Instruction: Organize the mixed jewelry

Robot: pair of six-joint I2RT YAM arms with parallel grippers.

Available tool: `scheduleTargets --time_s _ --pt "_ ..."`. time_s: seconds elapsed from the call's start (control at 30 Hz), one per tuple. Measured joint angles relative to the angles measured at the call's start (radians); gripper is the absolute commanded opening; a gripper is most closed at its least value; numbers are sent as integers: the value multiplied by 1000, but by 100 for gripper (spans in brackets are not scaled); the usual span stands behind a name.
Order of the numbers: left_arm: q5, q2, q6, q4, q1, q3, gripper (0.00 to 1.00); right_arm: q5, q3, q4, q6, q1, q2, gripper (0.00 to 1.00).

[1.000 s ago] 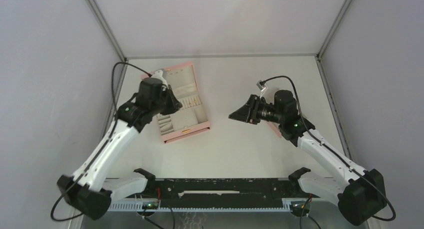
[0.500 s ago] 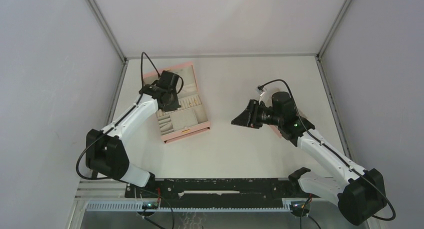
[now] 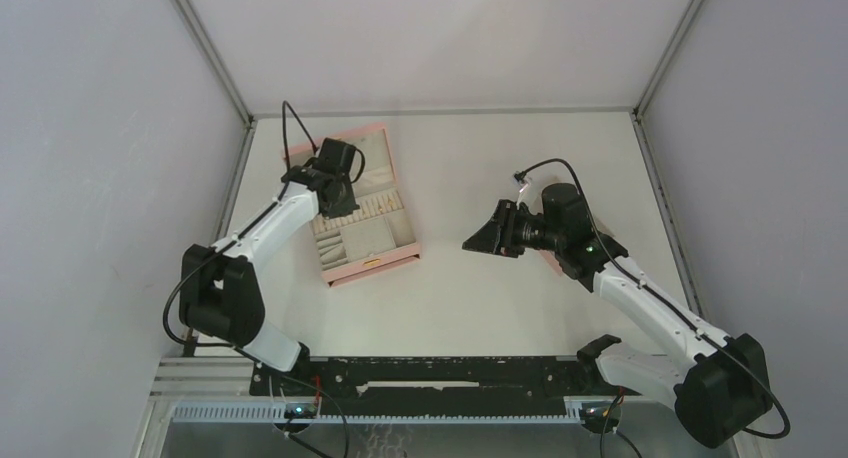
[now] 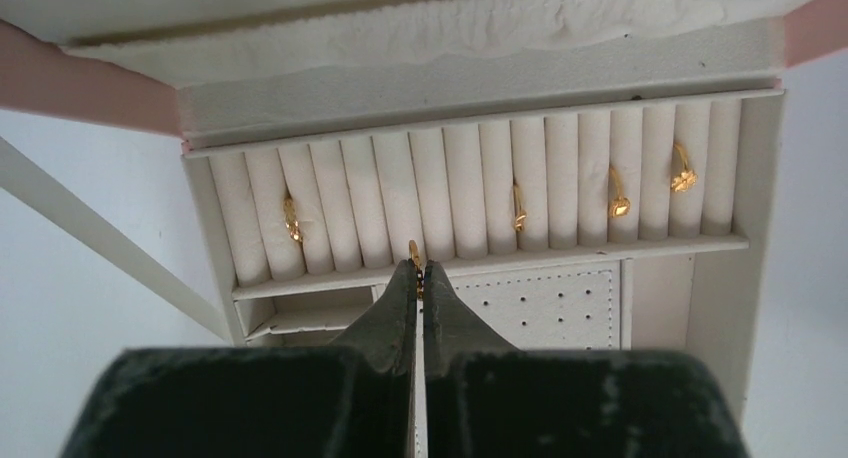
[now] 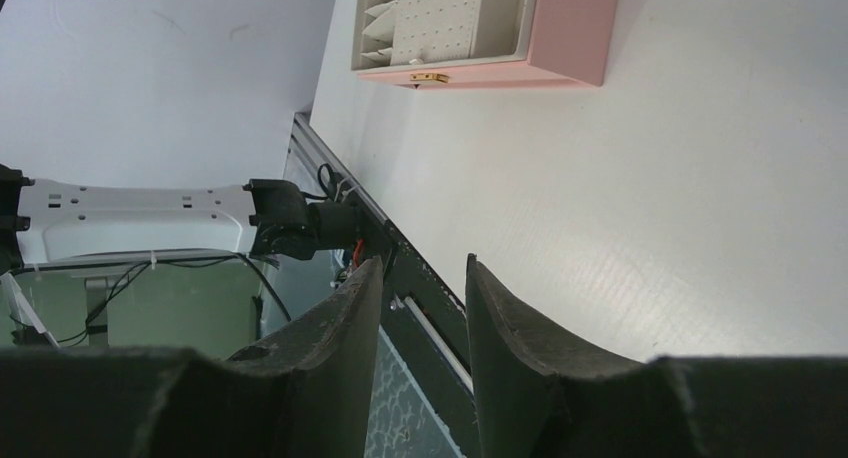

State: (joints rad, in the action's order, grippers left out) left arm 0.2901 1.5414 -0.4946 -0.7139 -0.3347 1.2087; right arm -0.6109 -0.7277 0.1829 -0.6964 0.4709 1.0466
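My left gripper (image 4: pixel 418 266) is shut on a tiny orange-copper ring (image 4: pixel 414 251), its tip at the near edge of the beige ring rolls (image 4: pixel 470 193) in the open pink box (image 3: pixel 362 203). Several more rings sit in the roll slots: one at the left (image 4: pixel 292 219) and three at the right (image 4: pixel 519 208) (image 4: pixel 618 200) (image 4: pixel 683 173). In the top view the left gripper (image 3: pixel 338 196) hangs over the box's upper tray. My right gripper (image 3: pixel 478 236) is open and empty, raised above the table right of the box; it also shows in the right wrist view (image 5: pixel 423 268).
The box's raised pink lid (image 4: pixel 90 83) stands behind the rolls. A dotted earring panel (image 4: pixel 545 308) and small compartments (image 4: pixel 300 313) lie in front of them. A pink object (image 3: pixel 550 263) lies partly under the right arm. The black base rail (image 3: pixel 440 373) runs along the near edge.
The left gripper turned and came down over the ring rolls a second ago, then shifted slightly. The right gripper has barely moved.
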Motion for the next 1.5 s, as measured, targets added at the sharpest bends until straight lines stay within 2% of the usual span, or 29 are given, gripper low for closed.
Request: scheduleTargets --time_s 0.4,0.8,1.33,1.37,1.47,1.5 --pt "7 47 -2 38 9 -8 0 -4 0 0 0 0 16 42" --pt "39 12 -48 121 11 -127 0 -22 0 -8 0 0 43 40" --pt "55 39 -56 141 11 -130 0 -31 0 -16 -2 0 44 39" --pt "57 44 -56 143 11 -128 3 -31 0 -16 -2 0 44 39" --pt "60 55 -57 144 11 -124 28 -35 0 -17 -2 0 44 39" --pt "63 56 -58 143 11 -123 33 -37 0 -18 -2 0 44 39"
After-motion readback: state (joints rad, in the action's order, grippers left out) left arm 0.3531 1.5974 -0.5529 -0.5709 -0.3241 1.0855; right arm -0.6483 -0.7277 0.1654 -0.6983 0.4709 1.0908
